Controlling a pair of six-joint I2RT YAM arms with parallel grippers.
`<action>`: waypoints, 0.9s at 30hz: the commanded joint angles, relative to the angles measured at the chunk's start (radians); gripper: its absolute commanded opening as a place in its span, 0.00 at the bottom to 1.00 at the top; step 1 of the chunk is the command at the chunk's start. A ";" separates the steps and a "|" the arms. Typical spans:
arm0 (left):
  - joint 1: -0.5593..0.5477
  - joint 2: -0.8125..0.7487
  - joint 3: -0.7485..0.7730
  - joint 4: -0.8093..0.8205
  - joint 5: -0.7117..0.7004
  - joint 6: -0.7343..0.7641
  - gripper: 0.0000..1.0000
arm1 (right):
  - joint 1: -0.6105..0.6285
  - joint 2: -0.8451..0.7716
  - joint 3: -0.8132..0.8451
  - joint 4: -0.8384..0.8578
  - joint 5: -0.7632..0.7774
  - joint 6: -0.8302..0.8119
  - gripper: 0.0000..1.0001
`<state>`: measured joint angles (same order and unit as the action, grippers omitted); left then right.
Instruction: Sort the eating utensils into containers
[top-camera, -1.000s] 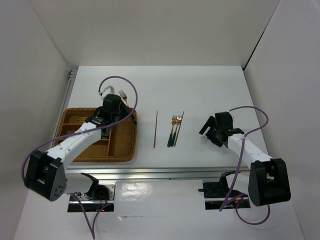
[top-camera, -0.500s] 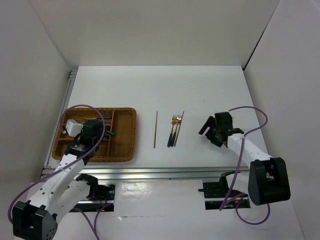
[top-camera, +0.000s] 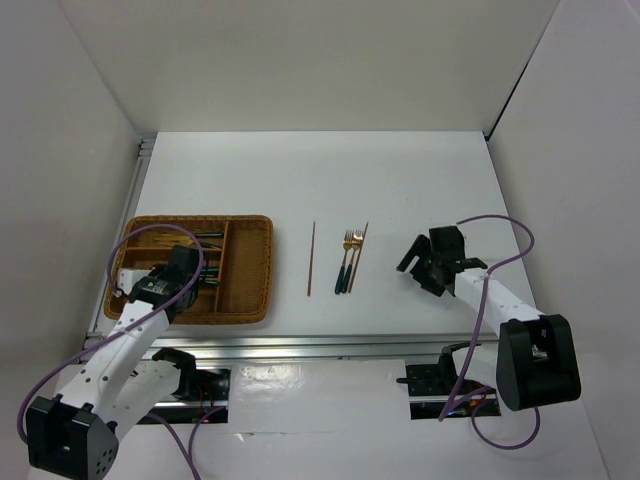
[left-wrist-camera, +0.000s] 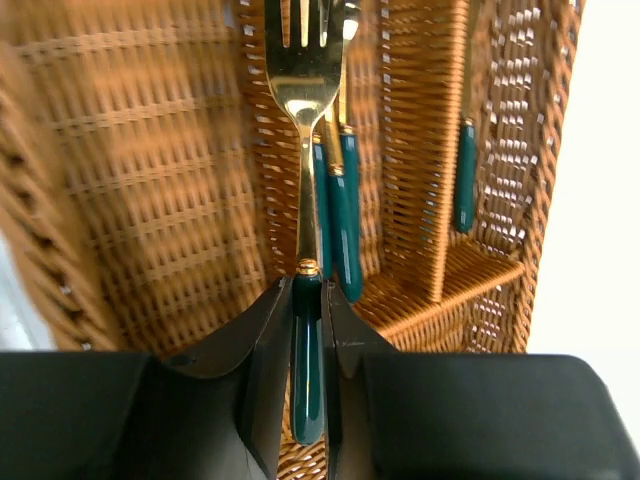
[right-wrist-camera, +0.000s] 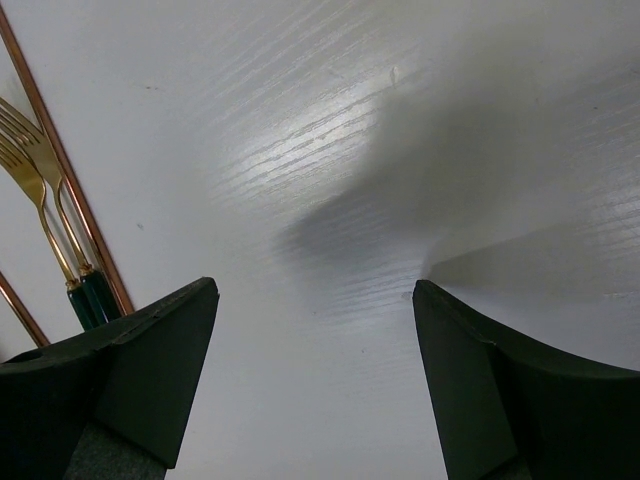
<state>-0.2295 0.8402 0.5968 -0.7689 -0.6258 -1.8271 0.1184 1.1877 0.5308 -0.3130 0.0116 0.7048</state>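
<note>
My left gripper (left-wrist-camera: 307, 292) is shut on the dark green handle of a gold fork (left-wrist-camera: 303, 120) and holds it low over a middle compartment of the brown wicker tray (top-camera: 246, 282); it also shows in the top view (top-camera: 186, 268). Other green-handled utensils (left-wrist-camera: 342, 222) lie in that compartment, and one more (left-wrist-camera: 466, 176) lies in the neighbouring one. Two forks (top-camera: 348, 262) lie side by side on the table between two thin brown sticks (top-camera: 311, 258) (top-camera: 359, 256). My right gripper (top-camera: 420, 260) is open and empty, to the right of them. The right wrist view shows the forks (right-wrist-camera: 48, 200) and a stick (right-wrist-camera: 62, 165) at its left edge.
The tray sits at the table's near left, close to the front rail (top-camera: 300, 345). White walls close in the table on three sides. My right gripper's fingers (right-wrist-camera: 150, 360) hover just above bare white tabletop (right-wrist-camera: 330, 150).
My left arm has swung back from beyond the tray's far right corner to over the tray's left-middle part, with the fork in its grip. The right arm has barely moved.
</note>
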 joint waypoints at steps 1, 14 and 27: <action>0.005 -0.020 0.018 -0.076 -0.034 -0.098 0.27 | -0.008 0.015 -0.006 0.041 0.004 -0.013 0.86; 0.005 -0.018 0.029 -0.136 -0.043 -0.103 0.50 | -0.008 0.033 -0.006 0.060 -0.016 -0.022 0.86; -0.007 0.023 0.162 0.456 0.266 0.717 0.65 | -0.008 0.043 -0.006 0.069 -0.025 -0.022 0.86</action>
<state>-0.2276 0.8398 0.7044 -0.6827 -0.5335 -1.4872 0.1184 1.2209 0.5304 -0.2821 -0.0086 0.6907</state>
